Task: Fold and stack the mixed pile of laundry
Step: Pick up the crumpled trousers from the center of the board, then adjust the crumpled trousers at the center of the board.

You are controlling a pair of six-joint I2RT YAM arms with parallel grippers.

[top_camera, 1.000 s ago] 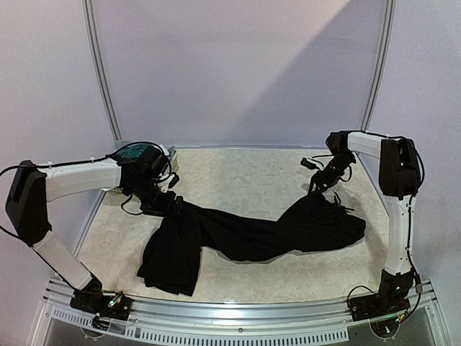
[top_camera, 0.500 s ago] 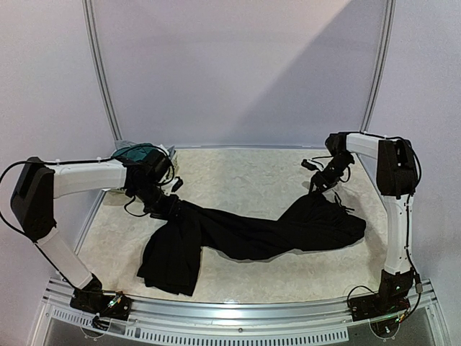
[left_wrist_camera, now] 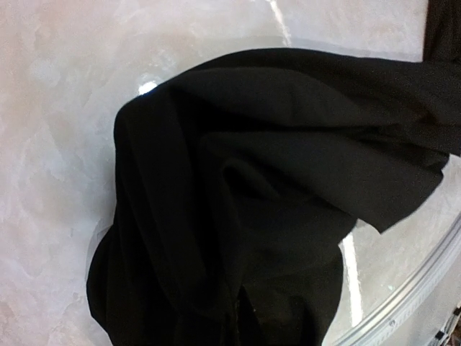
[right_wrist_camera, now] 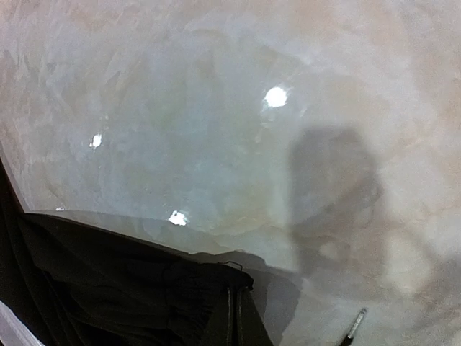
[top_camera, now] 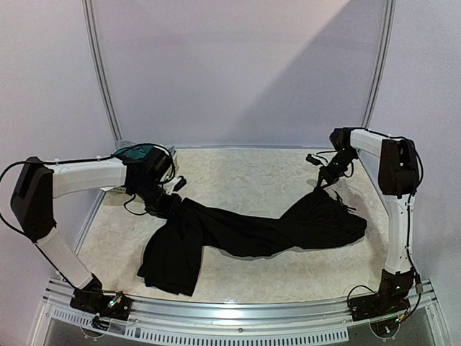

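CHANGE: both jaws just closed; trousers (top_camera: 252, 234) peak lifted at right | MEANING: grasp judged made, spreading next | left gripper (top_camera: 171, 203): pressed together, pinching trousers' end, centre-left | right gripper (top_camera: 322, 186): pressed together, pinching other end, centre-right | trousers: sprawled across mid-frame

Marbled table (top_camera: 245, 173), plain grey backdrop (top_camera: 238, 72)

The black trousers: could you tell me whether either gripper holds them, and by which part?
Both, it seems: the left gripper pinches the black trousers at their bunched far-left edge, the right gripper the far edge of their right end.
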